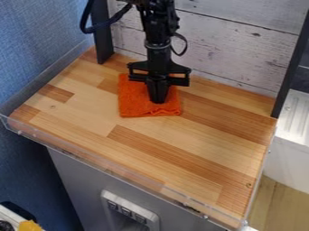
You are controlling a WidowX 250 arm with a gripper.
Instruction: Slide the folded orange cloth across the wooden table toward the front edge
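The black gripper point(159, 100) hangs straight down over an orange cloth point(136, 101), left of centre towards the back of the wooden counter. Its fingers are together, with their tips at the cloth's right half; whether any fabric is pinched between them I cannot tell. The cloth lies spread out nearly flat, roughly square, with its upper part partly hidden behind the gripper.
The wooden counter point(181, 153) has a clear raised rim point(109, 168) along its front. Whitewashed boards point(235, 49) stand behind, with a dark post point(101, 34) at the back left and another point(292, 67) at the right. A white fixture point(296, 122) is farther right.
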